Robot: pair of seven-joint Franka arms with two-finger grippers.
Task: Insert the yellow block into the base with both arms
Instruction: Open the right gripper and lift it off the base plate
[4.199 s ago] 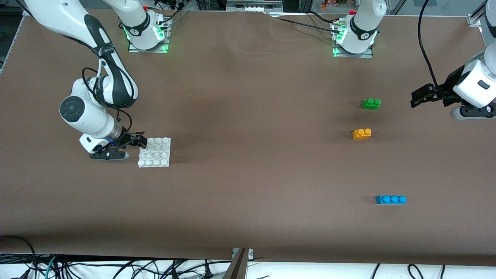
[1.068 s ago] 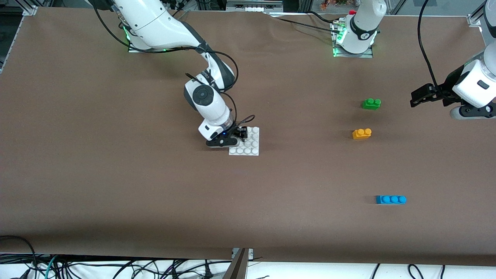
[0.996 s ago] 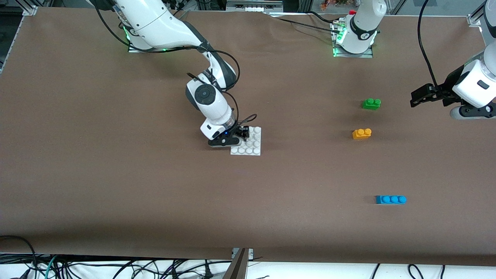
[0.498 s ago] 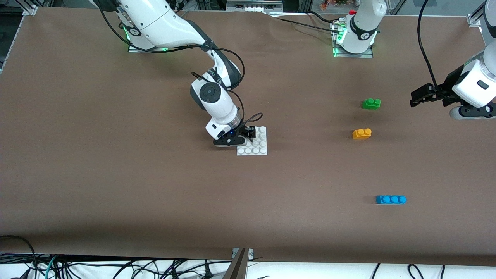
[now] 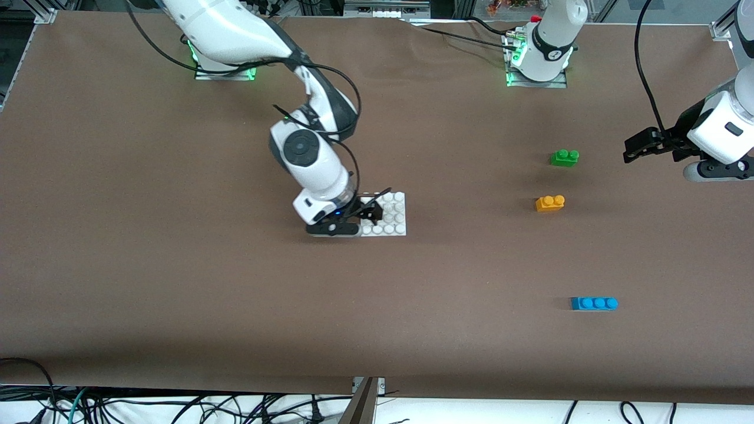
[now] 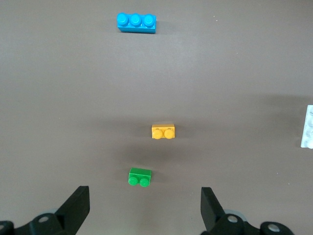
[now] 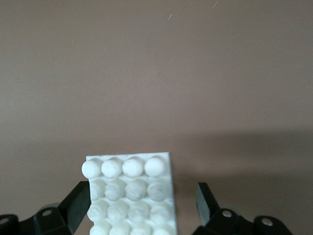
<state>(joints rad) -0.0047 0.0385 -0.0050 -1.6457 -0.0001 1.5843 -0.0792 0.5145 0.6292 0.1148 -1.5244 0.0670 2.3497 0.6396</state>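
Note:
The white studded base (image 5: 390, 213) lies flat near the table's middle. My right gripper (image 5: 363, 215) is low over the base's edge toward the right arm's end. In the right wrist view the base (image 7: 129, 196) sits between the spread fingers of my right gripper (image 7: 142, 198), with a gap at one side. The yellow block (image 5: 550, 203) rests on the table toward the left arm's end and also shows in the left wrist view (image 6: 163, 132). My left gripper (image 5: 639, 147) waits open and empty, in the air at that end, and shows in its wrist view (image 6: 144, 198).
A green two-stud brick (image 5: 565, 157) lies a little farther from the front camera than the yellow block. A blue three-stud brick (image 5: 594, 303) lies nearer to that camera. The brown mat stretches between the base and the bricks.
The right arm carried the base from its own end of the table to the middle. In the last half second its hand drew back over the base's edge while the base stayed. The left arm has not moved.

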